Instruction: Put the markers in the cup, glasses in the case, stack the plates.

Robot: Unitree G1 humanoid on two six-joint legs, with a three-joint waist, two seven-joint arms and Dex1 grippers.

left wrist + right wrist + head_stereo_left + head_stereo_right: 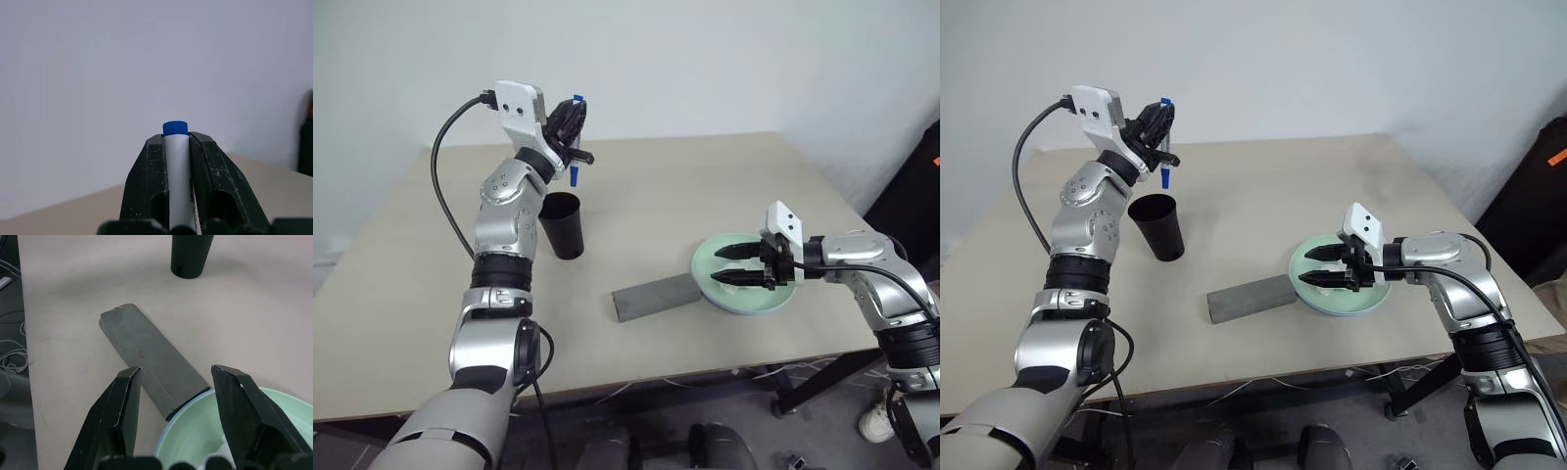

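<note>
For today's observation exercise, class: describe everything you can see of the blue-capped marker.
The marker is a slim white pen with a blue cap and some dark print on the barrel. It looks like smooth plastic. The left pincer is shut on its barrel, one black finger on each side, with the blue cap end poking out past the fingertips. It is held roughly upright in the air, above and a little behind the open black cup, touching nothing but the pincer.

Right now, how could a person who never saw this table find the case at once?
On the beige table, look near the front edge, between the black cup and the mint green plate. The case lies flat and closed, one end touching the plate. It is the only grey, oblong thing there.
</note>
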